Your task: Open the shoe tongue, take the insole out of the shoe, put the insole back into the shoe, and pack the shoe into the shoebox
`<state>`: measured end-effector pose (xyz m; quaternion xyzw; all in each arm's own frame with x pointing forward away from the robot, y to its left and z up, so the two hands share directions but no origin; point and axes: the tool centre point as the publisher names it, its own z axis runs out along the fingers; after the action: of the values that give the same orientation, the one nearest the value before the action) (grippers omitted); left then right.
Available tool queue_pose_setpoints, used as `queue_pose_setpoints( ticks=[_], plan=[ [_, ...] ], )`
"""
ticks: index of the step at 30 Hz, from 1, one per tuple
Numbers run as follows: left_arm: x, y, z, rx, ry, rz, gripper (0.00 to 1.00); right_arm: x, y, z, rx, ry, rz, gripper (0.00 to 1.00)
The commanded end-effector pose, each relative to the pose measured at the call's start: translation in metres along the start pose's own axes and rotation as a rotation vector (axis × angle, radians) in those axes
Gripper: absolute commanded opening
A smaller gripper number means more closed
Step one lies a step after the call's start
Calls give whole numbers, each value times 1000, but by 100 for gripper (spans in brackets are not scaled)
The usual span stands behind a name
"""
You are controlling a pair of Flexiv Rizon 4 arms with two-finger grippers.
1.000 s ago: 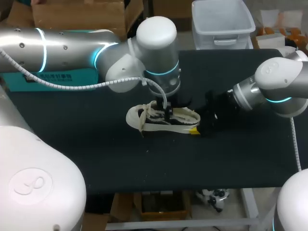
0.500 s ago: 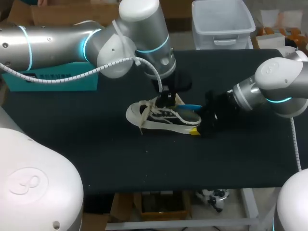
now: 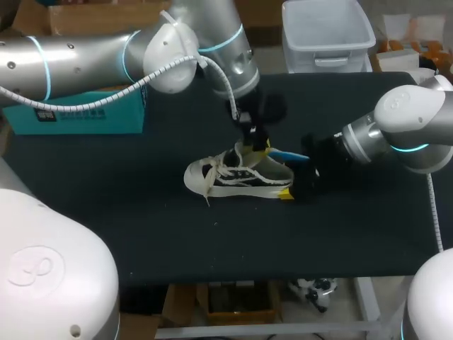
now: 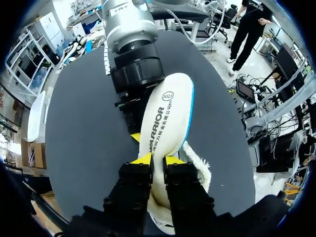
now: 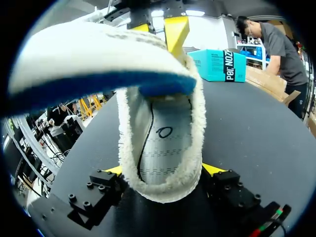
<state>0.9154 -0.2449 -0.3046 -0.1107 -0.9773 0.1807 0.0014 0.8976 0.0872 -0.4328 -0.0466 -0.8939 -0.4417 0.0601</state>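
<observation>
Insole [image 4: 165,123] between left jaws, shoe [image 5: 163,143] heel between right jaws

Robotics lab, bench setup: 2 silver-white industrial arms w/ glowing cyan joint rings, left arm [image 3: 85,57] & right arm [image 3: 410,127], working over a black-topped table [image 3: 318,234]; white spiral-wrapped cable [image 3: 180,65] strung loose along the left arm; teal shoebox [image 3: 92,117] at the table's back-left
</observation>
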Motion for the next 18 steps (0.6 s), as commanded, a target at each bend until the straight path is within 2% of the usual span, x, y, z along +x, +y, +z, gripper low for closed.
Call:
queue_pose_setpoints(
  ticks=[1,15,18],
  plan=[
    [7,-4,-15,31,4,16,0,2,-6,8,-1,2,0,0],
    [32,-18,-61,198,31,107,0,2,-6,8,-1,2,0,0],
    [38,-25,-72,232,26,133,0,4,-5,-1,16,-11,2,0]
  ],
)
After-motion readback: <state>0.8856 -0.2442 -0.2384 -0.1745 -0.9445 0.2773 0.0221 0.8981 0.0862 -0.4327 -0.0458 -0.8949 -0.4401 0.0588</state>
